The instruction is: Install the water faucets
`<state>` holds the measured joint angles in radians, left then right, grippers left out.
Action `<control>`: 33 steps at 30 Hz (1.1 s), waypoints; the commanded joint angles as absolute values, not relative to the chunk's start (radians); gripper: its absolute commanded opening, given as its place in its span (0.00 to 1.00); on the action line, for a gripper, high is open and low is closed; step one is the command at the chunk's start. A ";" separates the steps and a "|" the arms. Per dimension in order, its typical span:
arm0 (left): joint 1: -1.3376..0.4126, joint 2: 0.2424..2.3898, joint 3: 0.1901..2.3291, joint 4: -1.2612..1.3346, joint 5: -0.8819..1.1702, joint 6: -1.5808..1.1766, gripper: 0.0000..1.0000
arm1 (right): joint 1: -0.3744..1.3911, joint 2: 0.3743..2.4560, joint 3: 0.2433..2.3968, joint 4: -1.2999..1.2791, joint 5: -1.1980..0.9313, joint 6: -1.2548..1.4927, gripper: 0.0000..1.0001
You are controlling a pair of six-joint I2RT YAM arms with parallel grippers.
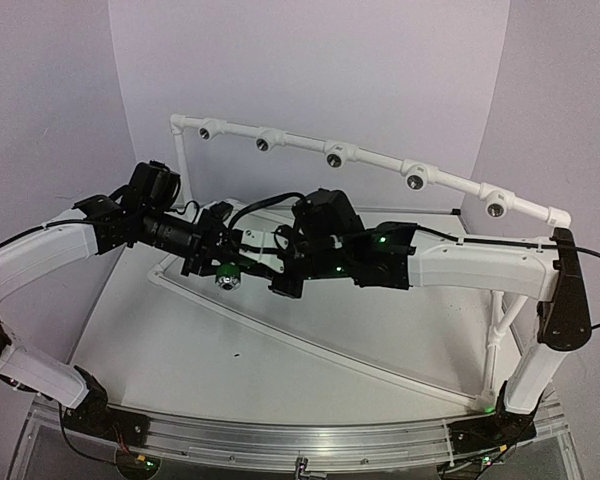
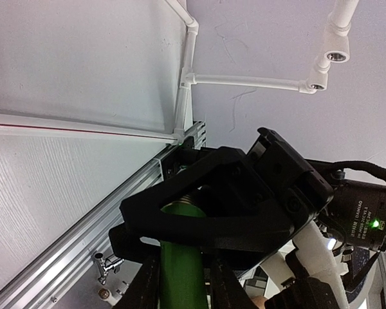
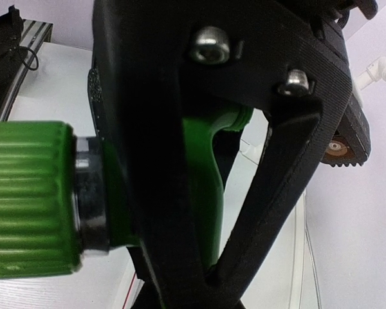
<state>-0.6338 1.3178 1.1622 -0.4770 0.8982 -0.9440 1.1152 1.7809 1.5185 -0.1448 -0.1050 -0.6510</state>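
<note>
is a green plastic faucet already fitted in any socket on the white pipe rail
No, all five dark round sockets on the white pipe rail are empty.

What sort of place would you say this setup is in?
Probably a robotics lab test bench: plain white backdrop panels, a white pipe frame with tee sockets as a practice fixture, and an aluminium base rail.

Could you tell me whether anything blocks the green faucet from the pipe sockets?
Nothing loose does: the faucet is held in mid-air, and only the arms' own wrists lie towards the pipe sockets.
</note>
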 commanded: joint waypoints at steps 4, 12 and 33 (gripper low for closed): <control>-0.636 1.286 1.175 -0.445 0.850 -0.939 0.00 | 1.117 1.742 1.535 -0.070 -0.054 -0.636 0.52; -0.548 1.187 1.191 -0.460 0.650 -0.934 0.00 | 1.110 1.625 1.490 -0.130 -0.021 -0.634 0.82; -0.285 1.209 1.165 0.036 0.595 -1.096 0.00 | 0.960 1.540 1.917 -0.672 0.226 -0.630 0.93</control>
